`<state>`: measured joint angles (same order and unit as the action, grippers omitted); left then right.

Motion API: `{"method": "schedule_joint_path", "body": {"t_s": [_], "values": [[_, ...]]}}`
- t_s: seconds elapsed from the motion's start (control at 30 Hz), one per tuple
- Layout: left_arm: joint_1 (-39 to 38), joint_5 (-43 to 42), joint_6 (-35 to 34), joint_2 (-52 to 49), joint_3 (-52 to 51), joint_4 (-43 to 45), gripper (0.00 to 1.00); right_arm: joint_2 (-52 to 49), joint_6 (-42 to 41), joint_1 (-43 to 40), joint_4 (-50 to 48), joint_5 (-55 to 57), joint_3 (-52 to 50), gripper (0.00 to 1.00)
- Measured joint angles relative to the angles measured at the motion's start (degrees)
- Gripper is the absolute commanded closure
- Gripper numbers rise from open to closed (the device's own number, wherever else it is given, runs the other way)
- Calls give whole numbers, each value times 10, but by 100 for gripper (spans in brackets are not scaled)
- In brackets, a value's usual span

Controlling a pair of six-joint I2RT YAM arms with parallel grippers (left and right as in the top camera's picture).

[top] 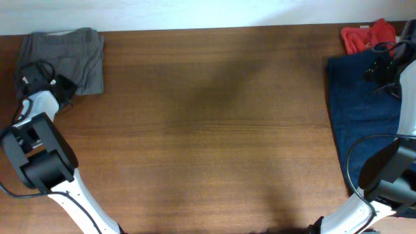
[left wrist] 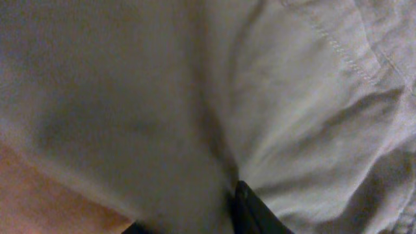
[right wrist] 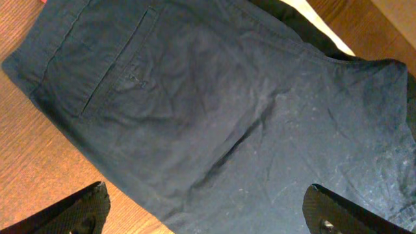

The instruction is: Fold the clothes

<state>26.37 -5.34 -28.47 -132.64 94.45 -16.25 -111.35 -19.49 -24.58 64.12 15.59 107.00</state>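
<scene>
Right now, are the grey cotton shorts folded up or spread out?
Folded: the grey cotton shorts form a small neat rectangle at a corner of the wooden table.

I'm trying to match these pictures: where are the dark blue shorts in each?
Overhead: navy shorts lie at the right edge, below the red garment.
Left wrist: not in it; only grey cloth.
Right wrist: the shorts fill most of the frame.
Shared landmark: wooden table, seen lower left in the right wrist view.
</scene>
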Motion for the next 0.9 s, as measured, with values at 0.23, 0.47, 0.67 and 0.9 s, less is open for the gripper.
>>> {"method": "schedule_joint_path", "body": {"t_s": [0.23,0.47,0.67,0.9], "values": [[28,29,10,85,-23,-88,65,0,0,0,0,0,0,2],[28,64,13,147,-22,-55,98,0,0,0,0,0,0,2],[28,101,35,43,-23,-9,98,0,0,0,0,0,0,2],[28,104,135,19,-23,-9,99,0,0,0,0,0,0,2]]}}
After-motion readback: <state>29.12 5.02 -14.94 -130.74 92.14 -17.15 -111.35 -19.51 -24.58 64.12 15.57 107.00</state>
